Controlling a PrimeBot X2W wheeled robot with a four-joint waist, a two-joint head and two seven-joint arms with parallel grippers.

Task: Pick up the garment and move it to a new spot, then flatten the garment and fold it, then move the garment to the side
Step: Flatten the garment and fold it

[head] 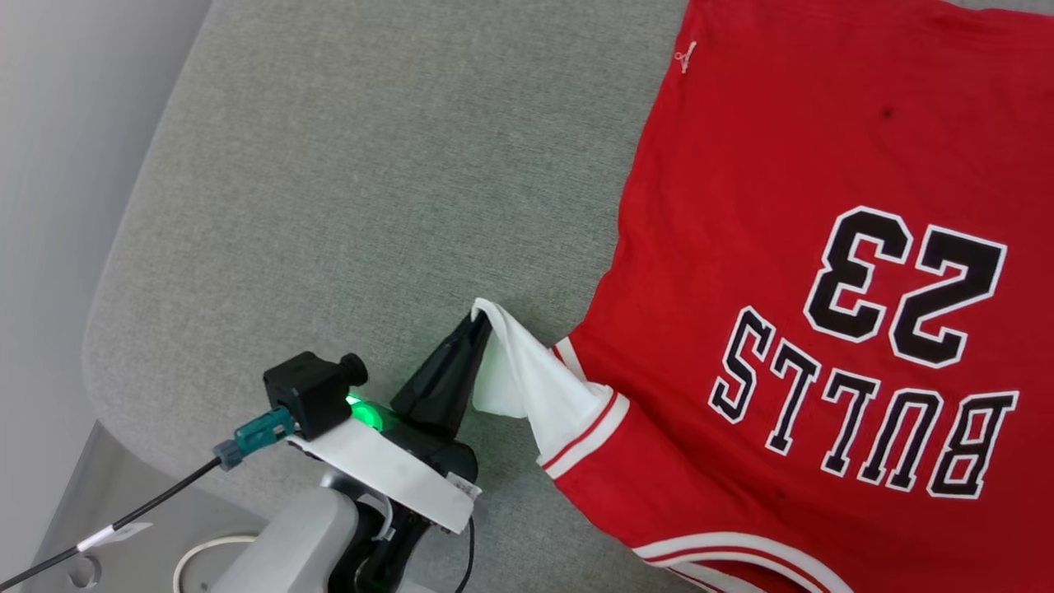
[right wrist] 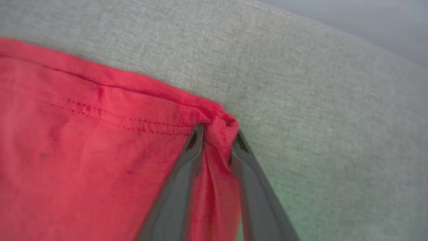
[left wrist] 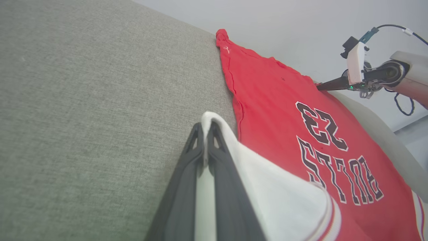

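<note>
We are pinching the white sleeve [head: 527,379] of the garment [head: 741,148] in our left gripper [head: 478,317]; our right gripper [right wrist: 217,131] is clamping its red hem corner [right wrist: 221,117] between fingertips [right wrist: 197,134].

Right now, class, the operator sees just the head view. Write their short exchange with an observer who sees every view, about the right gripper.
Operator: Where is my right gripper?
Observer: At a red hem corner of the shirt.
Operator: Is it gripping?
Observer: Yes, cloth is bunched between its fingers.
</note>
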